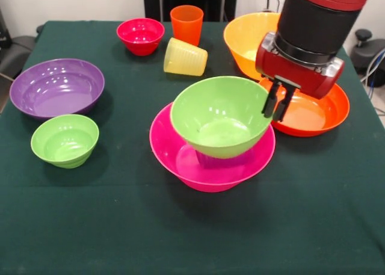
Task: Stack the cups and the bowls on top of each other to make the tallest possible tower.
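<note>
Hand (pixel 277 104) at green bowl (pixel 220 115) rim, over pink bowl (pixel 180 157)

Medium bowl (pixel 221 115) held over large bowl (pixel 207 160)

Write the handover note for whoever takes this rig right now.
Gripper: nearly shut, holding the medium green bowl's right rim.
Not done yet: that bowl is held tilted over the pink bowl, above something purple.
Loose: purple bowl and small green bowl at left; red bowl, orange cup, tipped yellow cup behind; yellow-orange bowl, orange-red bowl at right.
Left: stack these.
</note>
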Available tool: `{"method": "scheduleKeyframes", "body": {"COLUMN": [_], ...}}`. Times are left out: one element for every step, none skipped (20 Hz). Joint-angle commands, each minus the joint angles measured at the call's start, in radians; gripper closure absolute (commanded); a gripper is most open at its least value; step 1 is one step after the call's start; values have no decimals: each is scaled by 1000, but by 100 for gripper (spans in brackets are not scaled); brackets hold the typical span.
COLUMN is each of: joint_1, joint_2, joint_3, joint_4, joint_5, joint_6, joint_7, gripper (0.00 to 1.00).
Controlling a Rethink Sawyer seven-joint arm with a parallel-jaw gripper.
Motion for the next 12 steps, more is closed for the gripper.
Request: {"method": "scheduleKeyframes", "body": {"joint_1": [28,24,18,13,8,3,-2,-8,-12,-17,-24,-29], "joint_2": [40,40,39,39,36,33,32,29,31,31,30,29], "joint_3": [15,17,19,18,18,18,17,20,15,16,21,22], "joint_4": [-33,-28,-23,-19,-13,-7,-5,2,1,5,7,8], "joint_5": [38,40,40,37,32,29,25,24,19,18,19,18], "joint_6": [-14,-28,-38,-47,-53,-60,-67,-77,-90,-106,-108,-112], "joint_7": [254,241,228,214,198,184,170,159,155,150,137,127], "gripper": [100,100,100,100,100,100,100,100,100,100,100,100]}}
